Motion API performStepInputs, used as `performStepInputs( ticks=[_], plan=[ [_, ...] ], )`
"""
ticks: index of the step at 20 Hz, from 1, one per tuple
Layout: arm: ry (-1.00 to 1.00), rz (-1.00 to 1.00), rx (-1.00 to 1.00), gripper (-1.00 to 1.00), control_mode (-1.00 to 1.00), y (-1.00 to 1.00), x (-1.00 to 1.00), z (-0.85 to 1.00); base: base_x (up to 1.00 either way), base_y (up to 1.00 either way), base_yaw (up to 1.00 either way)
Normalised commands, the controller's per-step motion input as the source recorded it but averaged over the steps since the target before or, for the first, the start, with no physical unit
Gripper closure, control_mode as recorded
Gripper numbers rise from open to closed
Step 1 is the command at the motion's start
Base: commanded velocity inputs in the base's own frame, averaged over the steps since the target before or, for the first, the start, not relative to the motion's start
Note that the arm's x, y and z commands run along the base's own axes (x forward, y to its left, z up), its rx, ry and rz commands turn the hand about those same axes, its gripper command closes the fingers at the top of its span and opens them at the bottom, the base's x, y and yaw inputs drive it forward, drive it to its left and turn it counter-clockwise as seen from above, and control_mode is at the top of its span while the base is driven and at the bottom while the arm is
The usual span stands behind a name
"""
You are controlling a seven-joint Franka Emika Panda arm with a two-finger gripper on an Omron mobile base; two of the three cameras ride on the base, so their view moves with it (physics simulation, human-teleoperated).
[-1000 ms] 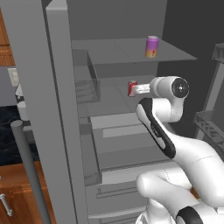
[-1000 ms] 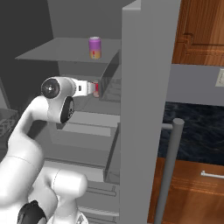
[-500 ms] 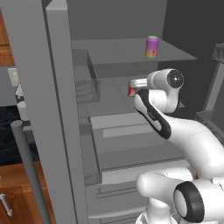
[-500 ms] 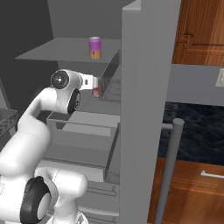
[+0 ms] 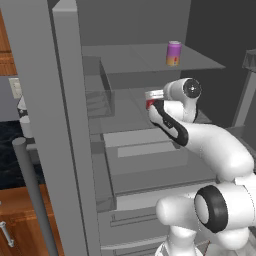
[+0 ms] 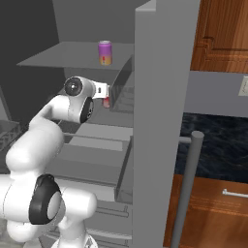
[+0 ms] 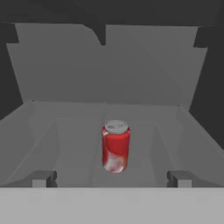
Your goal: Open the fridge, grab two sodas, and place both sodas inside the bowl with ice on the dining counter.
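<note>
Grey fridge (image 5: pixel 60 125) stands open; the end effector (image 7: pixel 111 178), spread wide, lines up on the red soda (image 7: pixel 116 146), upright mid-shelf for gripping.

A rendered home kitchen. Shown by an open grey fridge (image 5: pixel 65 125) with long bar handle (image 6: pixel 186 189), inner shelves (image 5: pixel 145 60) and drawers (image 5: pixel 150 170) below. Drink cans on the shelves: a purple can (image 5: pixel 173 53) up top, a red can (image 7: pixel 116 146) lower down. Brown wood cabinets (image 6: pixel 220 34) flanking the fridge on both sides, with a metal pull (image 6: pixel 235 194) on a lower front. Black white-veined worktop (image 6: pixel 213 143) beside it, grey wall behind with a pale socket plate (image 5: pixel 16 88).
</note>
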Motion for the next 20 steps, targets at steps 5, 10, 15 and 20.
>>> performStepInputs(
  ticks=[5,10,15,20],
  plan=[
    [0.02,0.0,0.0,-1.0,-1.0,0.0,0.31,-0.21,0.0,0.0,0.0],
    [0.01,0.0,0.0,-1.0,-1.0,-0.01,0.33,-0.1,0.0,0.0,0.0],
    [0.0,0.0,0.0,-1.0,-1.0,-0.02,0.33,-0.08,0.0,0.0,0.0],
    [0.0,0.0,0.0,-1.0,-1.0,0.0,0.29,-0.11,0.0,0.0,0.0]
  ],
)
